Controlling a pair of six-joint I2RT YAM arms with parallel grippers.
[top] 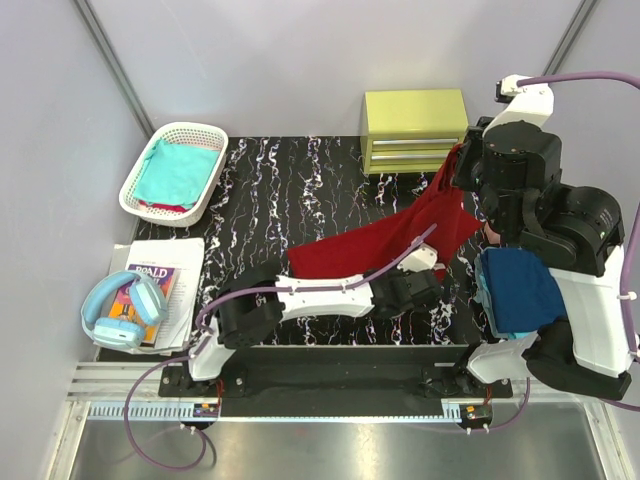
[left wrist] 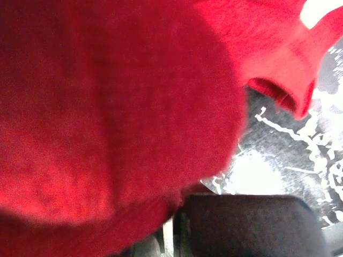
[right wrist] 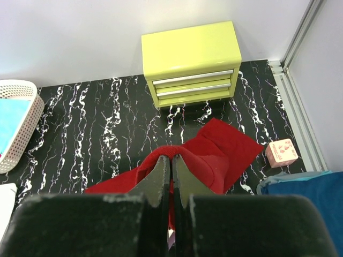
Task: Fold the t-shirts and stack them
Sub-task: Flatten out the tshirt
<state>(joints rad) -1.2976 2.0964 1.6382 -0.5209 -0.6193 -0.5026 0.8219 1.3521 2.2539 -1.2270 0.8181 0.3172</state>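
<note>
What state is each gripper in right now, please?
Left gripper: closed, apparently on the red shirt.
Right gripper: closed, pinching the red shirt.

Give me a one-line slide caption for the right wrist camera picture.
Right gripper pinches the dark red t-shirt above the black marbled table, yellow drawer chest behind.

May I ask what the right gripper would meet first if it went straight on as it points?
The dark red cloth t-shirt that the right gripper pinches, bunched just past its tips; behind that, probably the black marbled tabletop.
</note>
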